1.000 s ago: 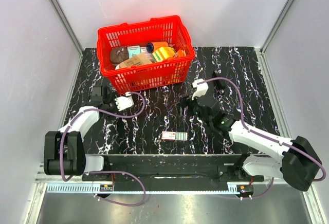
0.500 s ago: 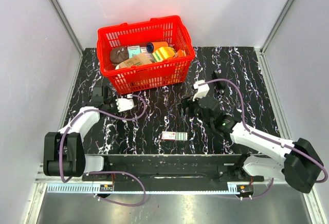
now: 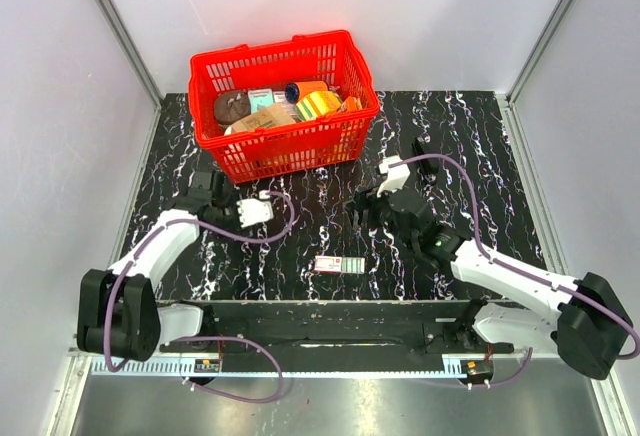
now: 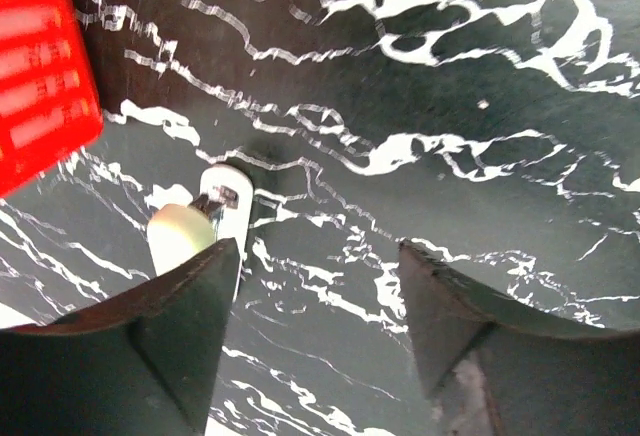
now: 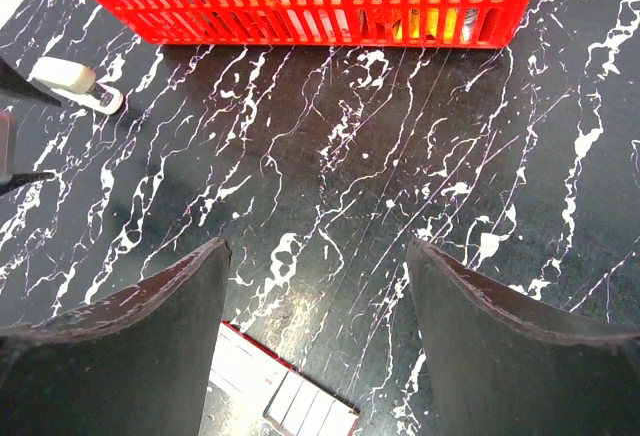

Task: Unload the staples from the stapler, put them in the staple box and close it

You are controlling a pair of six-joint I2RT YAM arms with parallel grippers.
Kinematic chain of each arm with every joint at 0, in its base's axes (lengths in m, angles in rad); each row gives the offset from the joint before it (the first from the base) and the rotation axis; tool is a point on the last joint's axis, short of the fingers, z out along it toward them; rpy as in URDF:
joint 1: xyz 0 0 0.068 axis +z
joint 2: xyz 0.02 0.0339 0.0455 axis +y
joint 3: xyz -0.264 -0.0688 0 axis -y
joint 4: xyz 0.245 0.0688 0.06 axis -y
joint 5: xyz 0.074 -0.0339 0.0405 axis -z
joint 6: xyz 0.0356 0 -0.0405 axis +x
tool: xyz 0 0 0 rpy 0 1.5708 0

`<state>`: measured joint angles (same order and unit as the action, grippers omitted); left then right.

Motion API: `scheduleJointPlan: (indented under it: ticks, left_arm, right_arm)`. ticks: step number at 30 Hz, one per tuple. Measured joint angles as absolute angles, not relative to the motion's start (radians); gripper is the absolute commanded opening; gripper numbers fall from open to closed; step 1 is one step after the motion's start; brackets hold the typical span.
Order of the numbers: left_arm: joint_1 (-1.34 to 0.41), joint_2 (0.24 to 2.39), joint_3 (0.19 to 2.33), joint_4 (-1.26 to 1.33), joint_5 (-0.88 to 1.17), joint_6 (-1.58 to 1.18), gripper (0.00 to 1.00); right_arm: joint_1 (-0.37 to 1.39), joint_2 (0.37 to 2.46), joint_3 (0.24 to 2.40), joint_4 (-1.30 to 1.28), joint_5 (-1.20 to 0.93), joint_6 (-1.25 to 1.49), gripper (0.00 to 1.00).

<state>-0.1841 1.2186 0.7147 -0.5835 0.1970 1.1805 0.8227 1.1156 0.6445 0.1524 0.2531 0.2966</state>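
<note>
A small white stapler (image 4: pixel 195 224) lies on the black marbled table, just outside the left finger (image 4: pixel 170 326) of my left gripper (image 4: pixel 318 251) and partly hidden by it. That gripper is open, with only bare table between the fingers. The right wrist view shows the stapler (image 5: pixel 75 81) below the basket's left corner. I cannot pick it out in the top view, where the left arm's wrist (image 3: pixel 235 208) covers that spot. My right gripper (image 5: pixel 318 246) is open and empty, hovering near a red-and-white staple box (image 5: pixel 285 391). The box (image 3: pixel 338 265) lies mid-table.
A red plastic basket (image 3: pixel 205 61) with several packaged goods stands at the back of the table; its wall (image 5: pixel 300 6) fills the top of the right wrist view. Grey walls and metal posts close in both sides.
My left arm has swung a little to the right and toward the near edge. My right arm has drifted slightly; the staple box has not moved.
</note>
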Motion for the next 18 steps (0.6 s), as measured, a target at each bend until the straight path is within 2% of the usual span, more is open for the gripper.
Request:
scheduleJointPlan:
  ticks: [9, 18]
  left_arm:
    - [0.008, 1.305, 0.812, -0.581, 0.204, 1.224, 0.80]
    - [0.049, 1.443, 0.813, -0.472, 0.202, 1.229, 0.80]
  right_arm:
    - [0.823, 1.097, 0.634, 0.153, 0.252, 0.300, 0.78]
    - [0.827, 1.098, 0.633, 0.161, 0.245, 0.307, 0.78]
